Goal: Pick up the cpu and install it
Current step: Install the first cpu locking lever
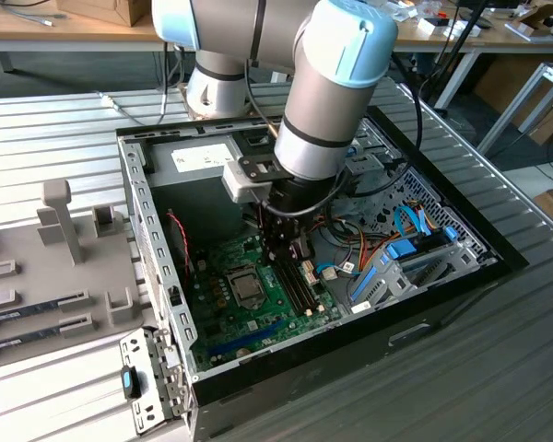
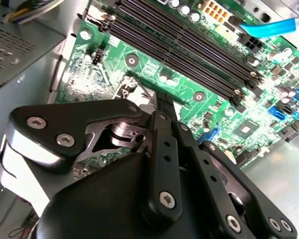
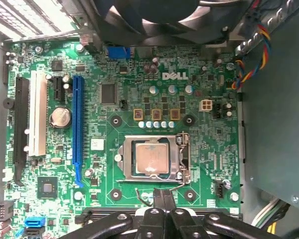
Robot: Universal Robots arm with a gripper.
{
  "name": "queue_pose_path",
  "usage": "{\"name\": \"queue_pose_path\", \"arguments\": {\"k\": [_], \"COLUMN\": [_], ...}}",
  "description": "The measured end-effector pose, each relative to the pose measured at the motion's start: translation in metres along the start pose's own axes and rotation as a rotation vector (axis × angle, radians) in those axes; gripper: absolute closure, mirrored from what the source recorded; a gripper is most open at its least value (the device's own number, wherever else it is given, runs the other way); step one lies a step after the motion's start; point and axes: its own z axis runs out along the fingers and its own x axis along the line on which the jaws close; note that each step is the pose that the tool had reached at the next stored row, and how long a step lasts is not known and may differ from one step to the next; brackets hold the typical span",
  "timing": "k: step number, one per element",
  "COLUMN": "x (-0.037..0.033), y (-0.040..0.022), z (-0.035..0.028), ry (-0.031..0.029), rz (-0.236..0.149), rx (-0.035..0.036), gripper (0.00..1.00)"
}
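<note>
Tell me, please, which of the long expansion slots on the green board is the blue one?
It is the long blue slot, lying between the white slot and the cpu socket; the black slot is outermost.

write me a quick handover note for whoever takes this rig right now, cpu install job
Tool: hangs low inside the open computer case, fingers drawn together with nothing between them, tips just beside the socket in the first wrist view.
CPU: lies flat in the socket on the green board, silvery top up.
Done: the chip is picked and placed in the socket, and the tool has let go of it.
Left: I cannot tell whether the socket's frame and lever are latched, so check that before trusting the install.
</note>
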Motion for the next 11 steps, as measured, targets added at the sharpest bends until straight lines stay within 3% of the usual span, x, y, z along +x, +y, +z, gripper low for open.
{"name": "queue_pose_path", "arguments": {"k": [8,11], "x": [0.0132,0.0151], "y": [-0.0003,-0.0004], "z": [0.001,0.0022], "ry": [0.0003,0.0006], "rz": [0.0,0.0], "rx": [0.0001,0.0001], "gripper": [0.89,0.89]}}
